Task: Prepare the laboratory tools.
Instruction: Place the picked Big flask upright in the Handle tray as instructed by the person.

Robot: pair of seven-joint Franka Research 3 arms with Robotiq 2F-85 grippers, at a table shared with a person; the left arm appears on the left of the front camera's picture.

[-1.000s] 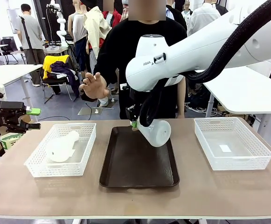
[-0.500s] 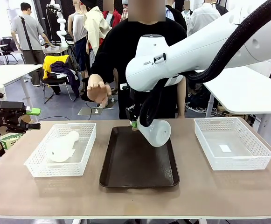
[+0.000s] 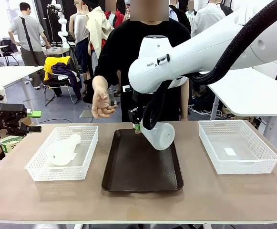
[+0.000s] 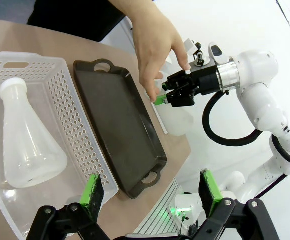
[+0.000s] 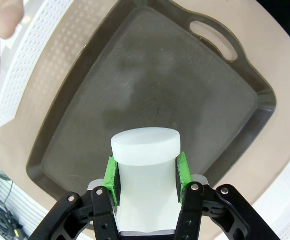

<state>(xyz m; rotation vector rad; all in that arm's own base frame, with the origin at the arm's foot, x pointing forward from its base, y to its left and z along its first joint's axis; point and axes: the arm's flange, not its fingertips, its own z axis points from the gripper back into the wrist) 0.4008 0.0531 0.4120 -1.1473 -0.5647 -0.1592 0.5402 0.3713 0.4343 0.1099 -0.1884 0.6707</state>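
Table (image 3: pixel 43 200): light wood-brown top, spanning the whole width; a person in a black top stands at its far edge.
Room: busy workshop behind, with white tables left and right, a chair (image 3: pixel 57 76) draped in yellow and dark clothes at far left, and people standing farther off.
Left gripper (image 3: pixel 35 121): off the table's left end, above the table top, jaws wide apart, nothing between the green pads.
Left basket (image 3: pixel 35 174): white mesh, on the left part of the table.
Left flask (image 3: pixel 64 150): lies on its side in the left basket; long axis runs from near left to far right, base near, neck toward the far right corner.
Hand (image 3: pixel 102 105): the person's, raised above the far edge between left basket and tray, fingers loosely curled, touching nothing.
Tray (image 3: pixel 138 176): dark brown, handled, in the middle, long side running near to far.
Right gripper (image 3: pixel 137 126): reaches over the tray's far end, clamped on the held flask's neck, a pad on either side.
Held flask (image 3: pixel 159 136): tilted over the tray's far part; neck up and left, wide base down and right; whether the base touches the tray I cannot tell.
Right basket (image 3: pixel 238 167): white mesh, on the right, well apart from the tray.
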